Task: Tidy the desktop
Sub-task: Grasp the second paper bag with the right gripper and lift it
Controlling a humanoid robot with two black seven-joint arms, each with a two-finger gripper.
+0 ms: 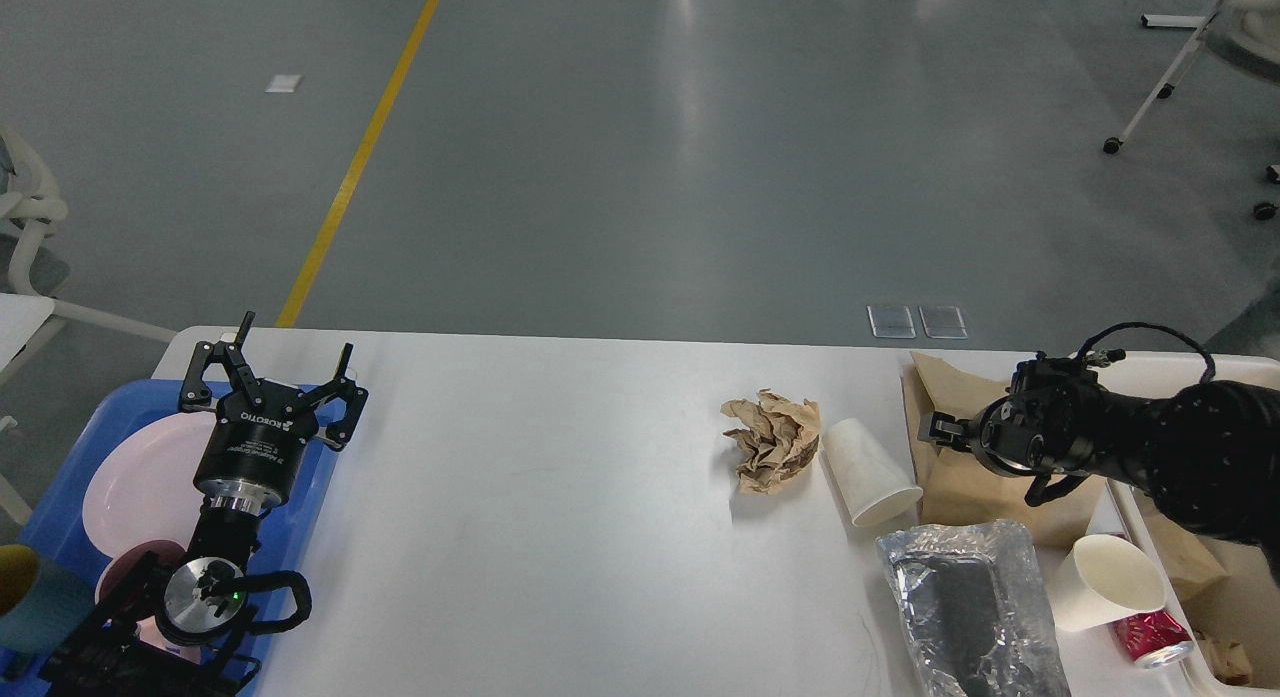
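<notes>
At the near left corner of the desktop [520, 497], a white matte tabletop spanning the view, a blue plastic tray [70, 517] overhangs the left edge and holds a pale pink plate [140, 477], a smaller pink dish [125, 569] and a teal cup [40, 602] cut off by the frame. The left gripper [268, 369] hangs above the tray's far right side, its fingers spread wide with nothing between them. At the near right edge lie a crinkled silver foil bag [965, 602], an upright white paper cup [1105, 582] and, touching it, a red can [1152, 639]. A beige bin [1225, 567] at the right edge holds brown paper scraps. Farther in, a second, tipped paper cup [868, 472] lies between a crumpled brown paper wad [770, 439] and a flattened brown paper bag [975, 477]. The right gripper [945, 429] sits low over this bag, seen dark and end-on; whether it is parted or grasps the bag cannot be determined. Beyond the far edge lies grey floor with a yellow line [360, 157].
</notes>
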